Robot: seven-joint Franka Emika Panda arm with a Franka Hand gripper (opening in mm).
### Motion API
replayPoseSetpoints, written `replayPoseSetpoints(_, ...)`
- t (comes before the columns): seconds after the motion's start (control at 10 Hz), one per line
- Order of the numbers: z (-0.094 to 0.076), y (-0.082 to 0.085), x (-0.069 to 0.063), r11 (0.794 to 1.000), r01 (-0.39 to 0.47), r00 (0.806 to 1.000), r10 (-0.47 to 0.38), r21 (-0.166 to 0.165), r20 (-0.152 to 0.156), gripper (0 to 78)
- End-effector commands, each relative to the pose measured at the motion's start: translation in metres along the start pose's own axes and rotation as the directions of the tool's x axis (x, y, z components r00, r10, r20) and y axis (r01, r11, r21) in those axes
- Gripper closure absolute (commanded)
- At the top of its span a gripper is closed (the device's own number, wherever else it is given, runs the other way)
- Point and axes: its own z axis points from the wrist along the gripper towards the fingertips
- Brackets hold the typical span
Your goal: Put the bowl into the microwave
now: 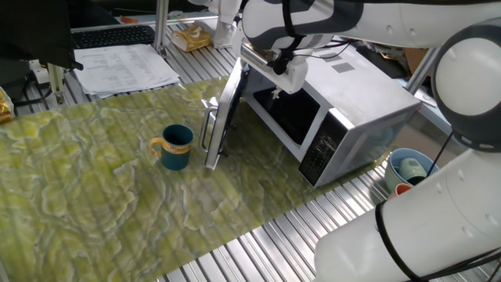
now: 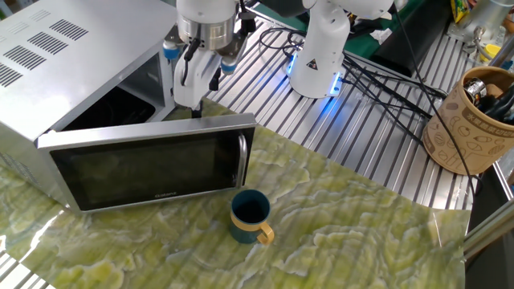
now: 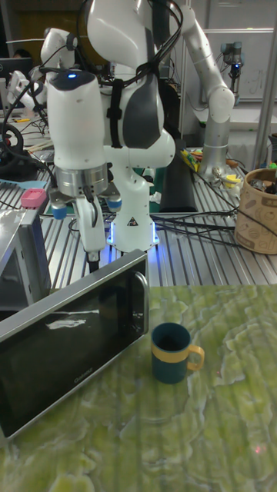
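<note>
bowl (image 2: 250,217) before microwave (image 2: 72,72) door

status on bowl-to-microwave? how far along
Done: the microwave door is swung open, cavity exposed. In hand: nothing; the gripper sits at the door's top edge behind it, and whether it is open or shut cannot be told. Left: the bowl stands ungrasped on the green mat in front of the door; it has yet to be picked up and placed inside.
</note>
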Motion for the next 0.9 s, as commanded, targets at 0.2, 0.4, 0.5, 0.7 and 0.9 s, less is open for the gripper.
replayPoseSetpoints(0.2,-0.0032,0.0064,0.0074,1.0,0.007,1.0,-0.007,-0.007,-0.008,0.2)
replayPoseSetpoints(0.4,-0.0013,0.0076,0.0102,1.0,0.017,1.0,-0.017,-0.008,-0.008,0.2)
replayPoseSetpoints(0.5,-0.0002,0.009,0.0122,1.0,0.016,1.0,-0.016,-0.008,-0.01,0.2)
replayPoseSetpoints(0.7,0.0008,0.0103,0.014,1.0,0.016,1.0,-0.016,-0.009,-0.013,0.2)
replayPoseSetpoints(0.9,0.0,0.0114,0.0154,1.0,0.021,1.0,-0.021,-0.012,-0.019,0.2)
